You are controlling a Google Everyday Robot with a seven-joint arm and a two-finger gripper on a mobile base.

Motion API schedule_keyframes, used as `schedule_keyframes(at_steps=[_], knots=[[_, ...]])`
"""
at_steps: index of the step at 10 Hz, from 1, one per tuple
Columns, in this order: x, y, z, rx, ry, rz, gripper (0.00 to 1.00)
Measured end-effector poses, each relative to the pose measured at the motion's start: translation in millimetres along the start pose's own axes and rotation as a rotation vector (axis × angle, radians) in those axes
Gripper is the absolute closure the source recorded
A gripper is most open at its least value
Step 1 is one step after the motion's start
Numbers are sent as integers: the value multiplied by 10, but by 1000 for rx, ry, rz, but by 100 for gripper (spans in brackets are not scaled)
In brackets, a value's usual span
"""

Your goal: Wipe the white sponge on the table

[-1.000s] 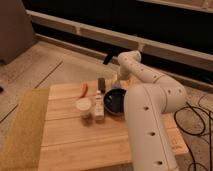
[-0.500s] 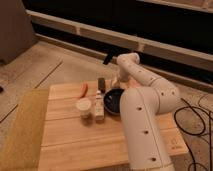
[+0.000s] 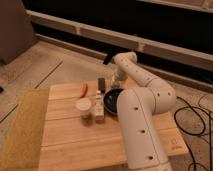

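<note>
My gripper (image 3: 116, 80) hangs from the white arm (image 3: 142, 85) at the far side of the table (image 3: 75, 145). It points down, just behind the black bowl (image 3: 113, 100). A small pale patch right at its tip looks like the white sponge (image 3: 118, 85), and the gripper covers most of it. Whether the gripper touches or holds the sponge does not show.
A white cup (image 3: 83, 106) and a small bottle (image 3: 99, 106) stand left of the bowl. Behind them lie a dark rectangular block (image 3: 101, 83) and an orange object (image 3: 84, 88). An olive-yellow mat (image 3: 22, 127) lies along the table's left side. Cables trail on the floor at right.
The gripper has come down a little toward the tabletop behind the bowl. The objects on the table have not moved.
</note>
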Motion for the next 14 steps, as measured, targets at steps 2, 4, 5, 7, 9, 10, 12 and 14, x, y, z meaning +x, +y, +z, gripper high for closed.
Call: schedule_keyframes(at_steps=[2,4,5,7,9,10,12,14], knots=[[30,2,29,-16,8,11,100],[20,14,17,-26,4,12,100],[17,38,-14,-41,1,18,100],[-1,234,-69,-86,-3,21,100],[10,424,-164,-143,-10,42,100],[65,461,-166,-151,0,49,100],[312,424,-92,-137,64,69,100],[577,237,-6,-76,163,100,100]])
